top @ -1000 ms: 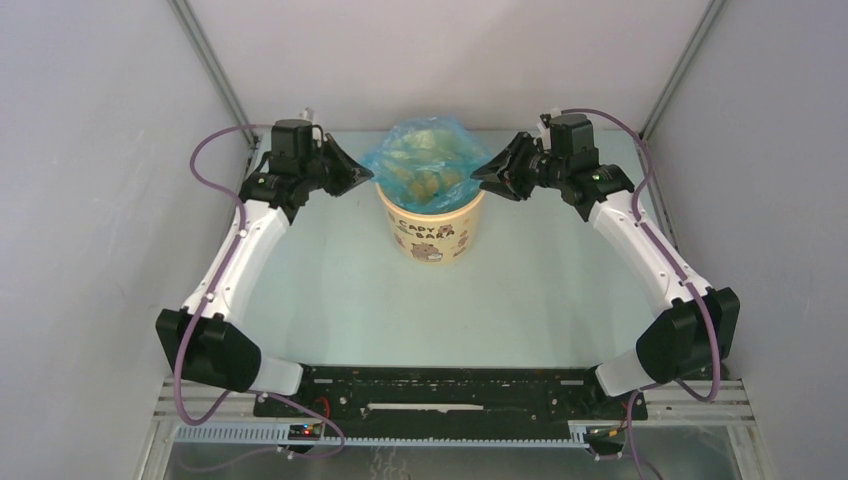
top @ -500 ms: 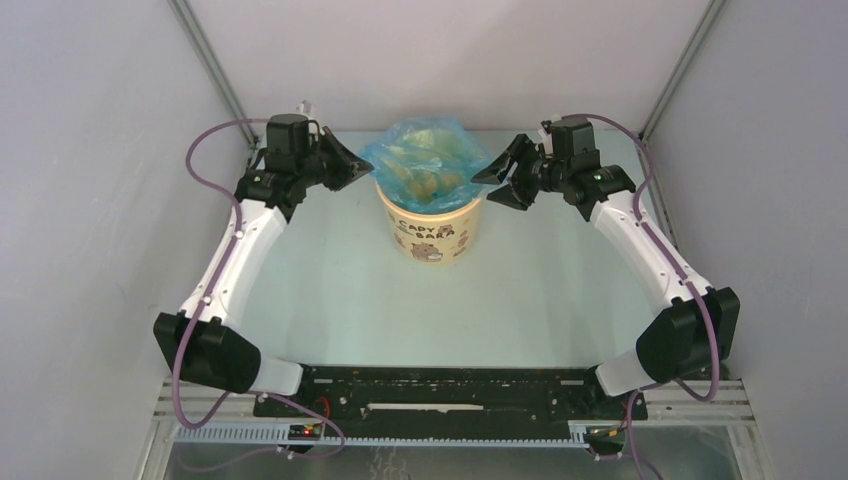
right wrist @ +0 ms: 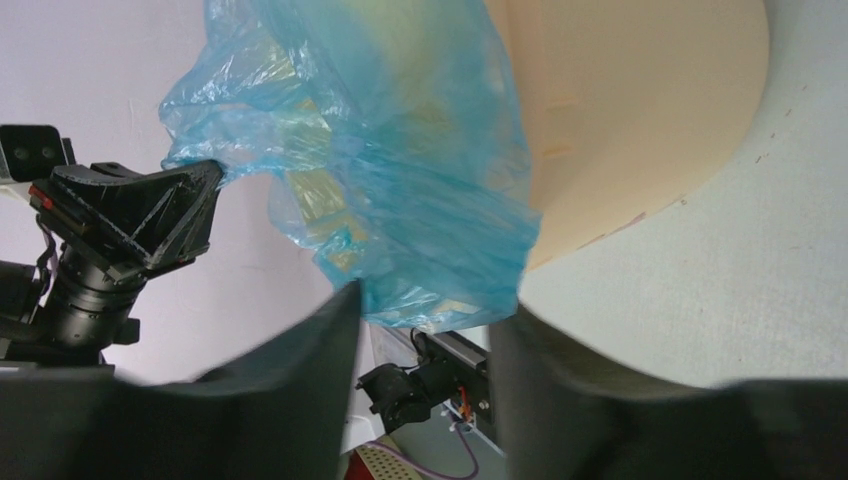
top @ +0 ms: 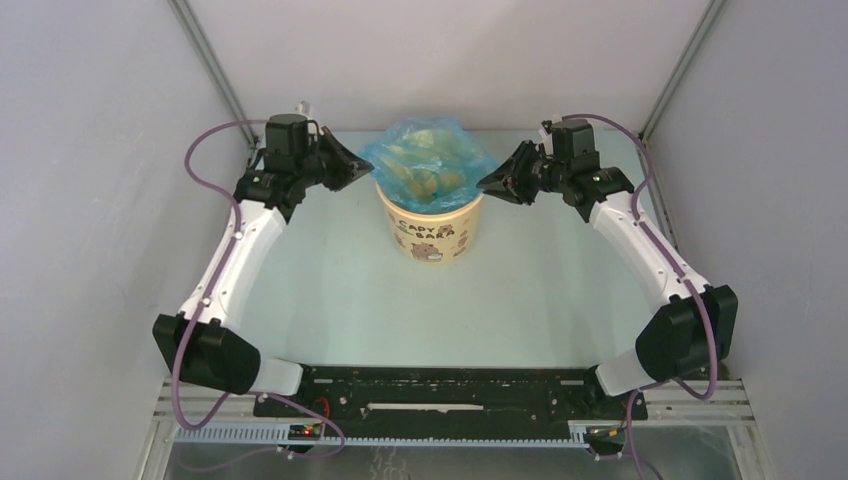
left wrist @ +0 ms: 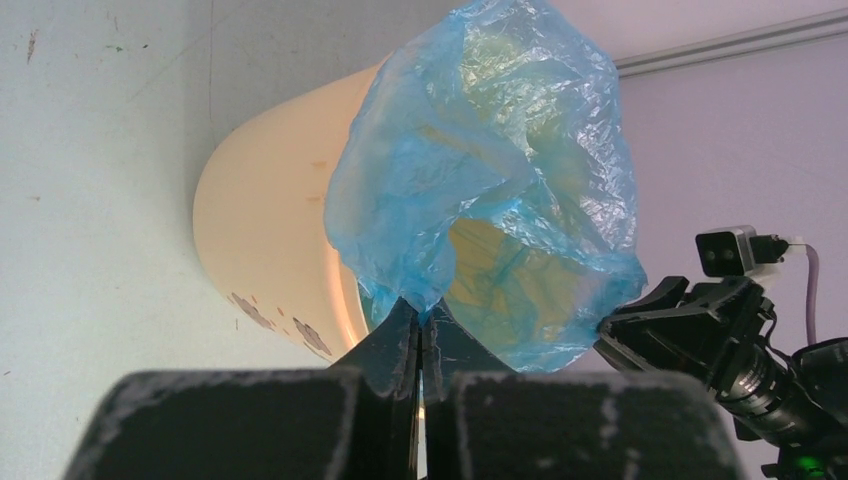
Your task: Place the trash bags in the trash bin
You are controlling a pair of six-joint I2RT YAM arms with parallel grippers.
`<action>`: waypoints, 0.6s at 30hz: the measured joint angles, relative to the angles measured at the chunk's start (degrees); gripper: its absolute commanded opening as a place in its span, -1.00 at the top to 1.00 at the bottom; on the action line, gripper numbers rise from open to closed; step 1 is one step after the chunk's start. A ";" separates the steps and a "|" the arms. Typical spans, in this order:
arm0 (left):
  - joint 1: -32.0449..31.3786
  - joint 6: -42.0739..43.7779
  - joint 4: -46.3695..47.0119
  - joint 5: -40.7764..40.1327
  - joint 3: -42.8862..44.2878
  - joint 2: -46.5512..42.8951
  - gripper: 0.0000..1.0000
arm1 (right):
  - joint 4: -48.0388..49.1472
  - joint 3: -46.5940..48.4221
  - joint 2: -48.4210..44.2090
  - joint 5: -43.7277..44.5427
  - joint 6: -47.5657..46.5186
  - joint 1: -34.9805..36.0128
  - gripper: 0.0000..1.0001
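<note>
The pale-yellow trash bin (top: pixel 432 235) with brown lettering stands upright at the back middle of the table. A wrinkly light-blue trash bag (top: pixel 425 165) is bunched over its mouth and hangs partly inside. My left gripper (top: pixel 368 172) is at the bin's left rim, shut on the bag's edge (left wrist: pixel 421 312). At the right rim my right gripper (top: pixel 485 183) has its jaws apart. In the right wrist view the bag's (right wrist: pixel 400 160) lower edge hangs just in front of that gripper (right wrist: pixel 428 300), and no pinch shows.
Grey enclosure walls stand close behind and at both sides of the bin. The pale green table top (top: pixel 420 310) stretches from the bin to the black base rail (top: pixel 450 385) at the near edge.
The right gripper's jaws spread wider half a second ago and have narrowed again. The left gripper keeps its hold, and the bag and bin have not moved.
</note>
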 measured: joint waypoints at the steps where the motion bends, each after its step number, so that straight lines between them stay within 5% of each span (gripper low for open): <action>1: 0.00 -0.17 -0.09 0.02 0.02 -0.07 1.00 | 0.39 -0.02 0.09 0.02 -0.20 -0.02 0.95; 11: 1.20 1.55 -5.03 -0.85 3.41 -1.44 0.99 | -1.60 0.48 -0.28 -7.80 0.63 -4.50 1.00; 18: 1.46 4.48 -6.82 -1.73 -2.14 -7.69 1.00 | -8.76 0.48 -0.28 -13.31 -5.09 -7.02 1.00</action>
